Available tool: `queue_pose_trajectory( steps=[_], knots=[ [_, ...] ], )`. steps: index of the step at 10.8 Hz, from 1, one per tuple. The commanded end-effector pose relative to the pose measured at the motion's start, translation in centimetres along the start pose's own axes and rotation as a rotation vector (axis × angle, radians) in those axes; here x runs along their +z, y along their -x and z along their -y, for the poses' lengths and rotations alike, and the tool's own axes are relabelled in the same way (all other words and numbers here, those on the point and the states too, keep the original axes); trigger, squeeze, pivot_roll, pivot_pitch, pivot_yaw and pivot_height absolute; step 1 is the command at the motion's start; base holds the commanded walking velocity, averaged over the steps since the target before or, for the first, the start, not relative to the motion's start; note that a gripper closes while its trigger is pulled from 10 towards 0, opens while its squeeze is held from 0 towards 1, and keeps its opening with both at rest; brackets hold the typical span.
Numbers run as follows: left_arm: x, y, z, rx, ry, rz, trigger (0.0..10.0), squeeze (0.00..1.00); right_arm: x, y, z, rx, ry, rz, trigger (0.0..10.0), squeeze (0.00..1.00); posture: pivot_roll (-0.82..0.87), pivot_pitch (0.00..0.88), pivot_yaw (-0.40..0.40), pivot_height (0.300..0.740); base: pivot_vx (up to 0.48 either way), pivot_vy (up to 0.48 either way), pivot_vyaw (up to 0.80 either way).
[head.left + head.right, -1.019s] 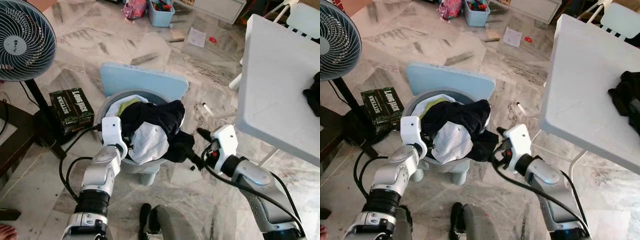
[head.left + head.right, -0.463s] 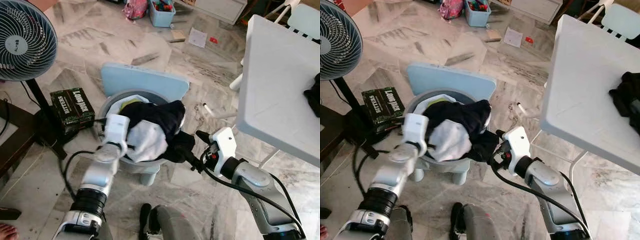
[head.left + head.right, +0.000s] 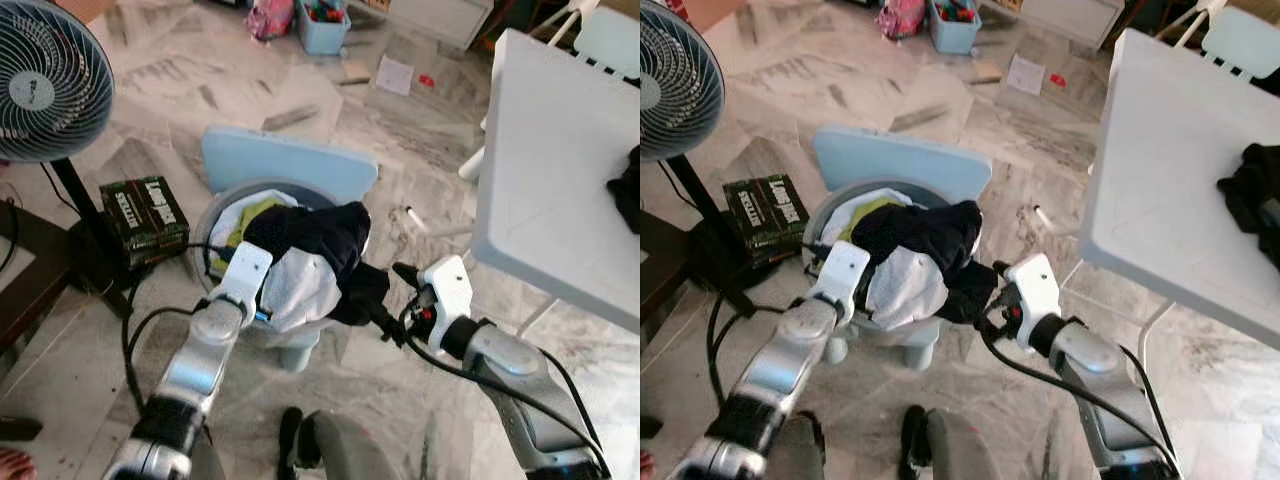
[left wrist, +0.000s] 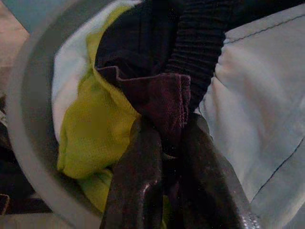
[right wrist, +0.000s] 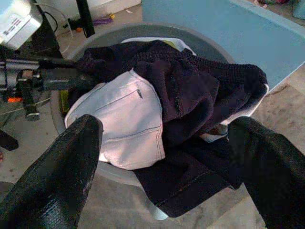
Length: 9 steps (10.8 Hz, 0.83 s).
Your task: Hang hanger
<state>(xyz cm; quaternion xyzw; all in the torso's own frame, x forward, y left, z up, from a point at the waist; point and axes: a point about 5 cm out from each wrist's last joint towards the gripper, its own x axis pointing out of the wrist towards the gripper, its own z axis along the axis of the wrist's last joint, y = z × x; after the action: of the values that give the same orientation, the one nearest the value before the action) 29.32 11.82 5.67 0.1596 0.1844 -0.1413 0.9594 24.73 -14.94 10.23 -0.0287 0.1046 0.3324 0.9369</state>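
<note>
Left wrist view: left tool (image 4: 164, 157) pinches a fold of dark ribbed knit garment (image 4: 164, 98), fingers nearly closed on the cloth, a yellow-green garment (image 4: 88, 126) and a white pocketed garment (image 4: 257, 105) pressed close on either side. Head views: the clothes heap sits in a round grey plastic laundry basket (image 3: 222, 207) on a light blue chair (image 3: 290, 165), the chair's backrest behind it. Right tool (image 5: 167, 157) holds wide beside the basket, fingers apart, aimed at the dark hem that drapes over the rim. No hanger can be made out in any view; if one is present it is buried under the clothes, so the task's thing cannot be placed. White table (image 3: 560, 170) stands to the right, with a dark bundle (image 3: 627, 185) on its far edge. Risks, as judgement: the pinch is shallow and may slip off; a pull could drag the tangled heap out whole or tip the basket; a hidden hanger could snag. Against one second ago, the left tool has turned almost in place, while the right tool sits in much the same spot; the heap is slightly disturbed.
</note>
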Motion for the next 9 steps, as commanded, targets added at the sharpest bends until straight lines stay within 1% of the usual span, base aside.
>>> queue_pose_trajectory(
  steps=[1, 2, 3, 4, 5, 6, 7, 9],
  knots=[
    [-0.7, 0.3, 1.0, -0.038, 0.054, -0.029, 10.0, 1.00, -0.4, 0.4, 0.2, -0.006, 0.008, -0.022, 10.0, 0.00, -0.11, 0.175, -0.216, 0.740, 0.000, 0.000, 0.00],
    [-1.0, 0.5, 0.9, -0.017, 0.072, -0.041, 10.0, 1.00, -0.4, 0.3, 0.3, -0.005, 0.009, -0.022, 10.0, 0.00, -0.11, 0.176, -0.219, 0.740, 0.000, 0.000, 0.00],
    [-0.8, 0.6, 0.4, 0.023, 0.068, -0.026, 10.0, 1.00, -0.4, 0.3, 0.3, -0.003, 0.010, -0.022, 10.0, 0.00, -0.11, 0.176, -0.220, 0.740, 0.000, 0.000, 0.00],
    [-0.3, 0.6, -0.2, 0.067, 0.047, -0.016, 10.0, 1.00, -0.4, 0.3, 0.3, -0.003, 0.011, -0.023, 10.0, 0.00, -0.11, 0.176, -0.220, 0.740, 0.000, 0.000, 0.00],
    [0.5, 0.5, -0.9, 0.101, 0.051, 0.001, 10.0, 1.00, -0.4, 0.3, 0.3, -0.003, 0.013, -0.022, 10.0, 0.00, -0.11, 0.176, -0.220, 0.740, 0.000, 0.000, 0.00],
    [1.1, 0.4, -1.0, 0.106, 0.054, 0.015, 10.0, 0.08, -0.4, 0.2, 0.3, -0.004, 0.014, -0.021, 10.0, 0.00, -0.11, 0.174, -0.219, 0.740, 0.000, 0.000, 0.00],
    [1.6, 0.4, -1.1, 0.104, 0.076, 0.025, 10.0, 0.00, -0.4, 0.2, 0.3, -0.005, 0.014, -0.021, 10.0, 0.00, -0.11, 0.175, -0.218, 0.740, 0.000, 0.000, 0.00],
    [1.6, 0.3, -0.9, 0.109, 0.119, 0.013, 10.0, 0.00, -0.4, 0.1, 0.2, -0.005, 0.015, -0.020, 10.0, 0.00, -0.11, 0.177, -0.218, 0.740, 0.000, 0.000, 0.00]
  ],
)
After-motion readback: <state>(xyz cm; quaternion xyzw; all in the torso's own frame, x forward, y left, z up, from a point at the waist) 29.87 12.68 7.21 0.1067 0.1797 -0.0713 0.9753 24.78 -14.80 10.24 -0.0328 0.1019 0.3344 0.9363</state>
